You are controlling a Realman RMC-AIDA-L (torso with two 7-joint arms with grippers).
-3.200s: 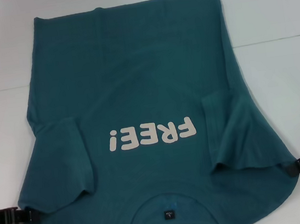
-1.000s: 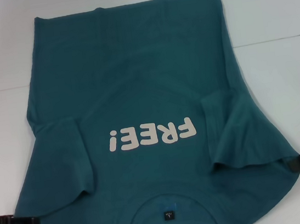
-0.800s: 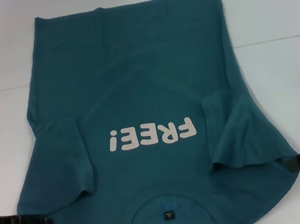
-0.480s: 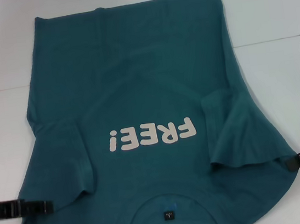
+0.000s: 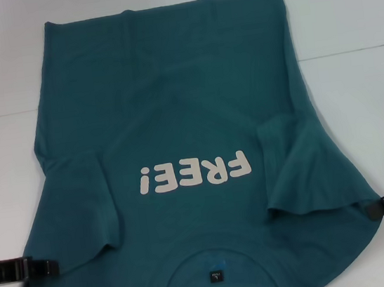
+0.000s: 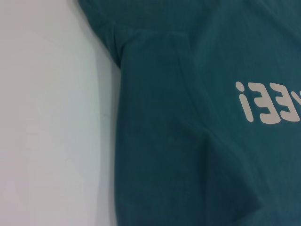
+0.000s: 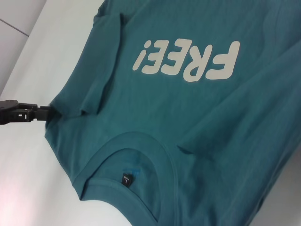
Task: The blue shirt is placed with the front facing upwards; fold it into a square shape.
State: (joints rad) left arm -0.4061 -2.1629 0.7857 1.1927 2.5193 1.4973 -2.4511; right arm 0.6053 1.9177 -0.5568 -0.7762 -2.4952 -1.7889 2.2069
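Bright, even overhead light, soft shadows along the blue shirt [image 5: 174, 117], slight softness throughout.

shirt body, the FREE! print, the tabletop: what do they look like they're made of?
Blue shirt: soft matte knit, probably cotton jersey; it creases limply and the ribbed collar shows.
FREE! print: flat off-white layer, likely screen print or transfer; crisp edges, no weave visible.
Table: smooth white hard surface, maybe laminate; a faint seam line crosses it.
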